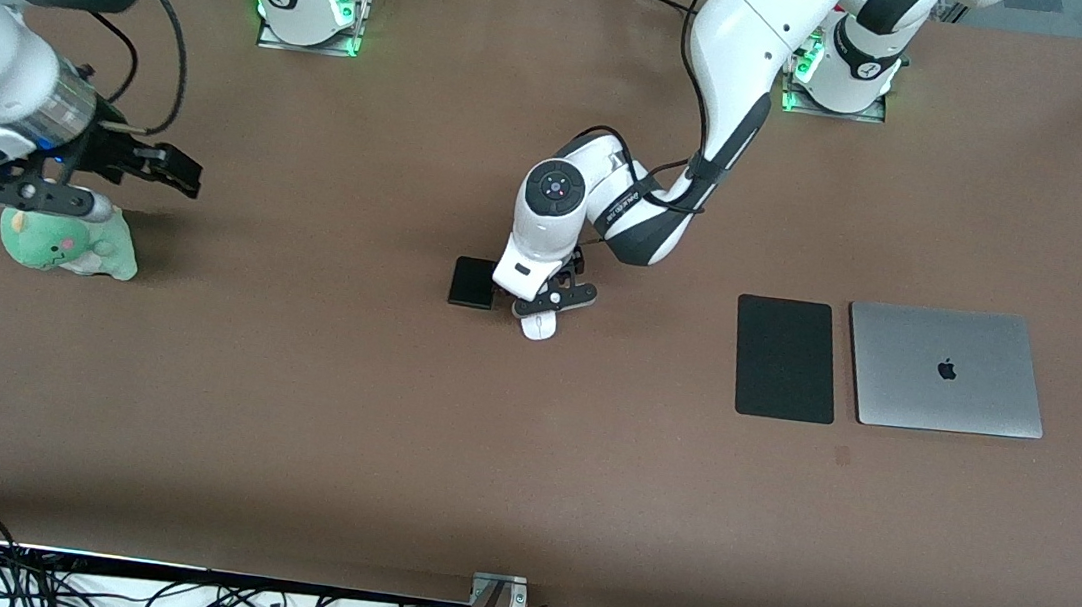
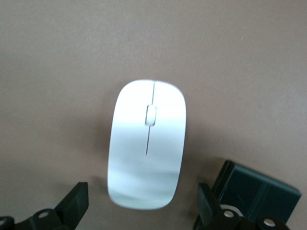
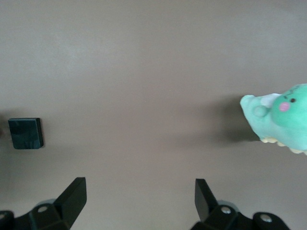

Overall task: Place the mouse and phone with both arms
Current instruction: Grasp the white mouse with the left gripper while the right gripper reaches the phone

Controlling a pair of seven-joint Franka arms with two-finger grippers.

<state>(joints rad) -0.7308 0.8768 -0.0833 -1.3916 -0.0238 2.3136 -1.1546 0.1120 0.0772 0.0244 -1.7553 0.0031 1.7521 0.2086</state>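
L arm reaches from its base at the table's top edge down to mid-table, elbow bent, wrist pointing straight down; left gripper (image 1: 540, 312) sits low near the tabletop w/ fingers (image 2: 76, 203) spread wide. R arm comes in high over the right arm's end of the table, forearm angled down; right gripper (image 1: 116, 188) hangs in the air there, its fingers (image 3: 74, 196) also spread wide, nothing between them.

Brown table (image 1: 290, 398), white mouse (image 1: 539, 324) beside the black phone (image 1: 473, 282) at its middle, green plush toy (image 1: 70, 242) toward the right arm's end, black mat (image 1: 786, 357) beside a closed silver laptop (image 1: 944, 370) toward the left arm's end
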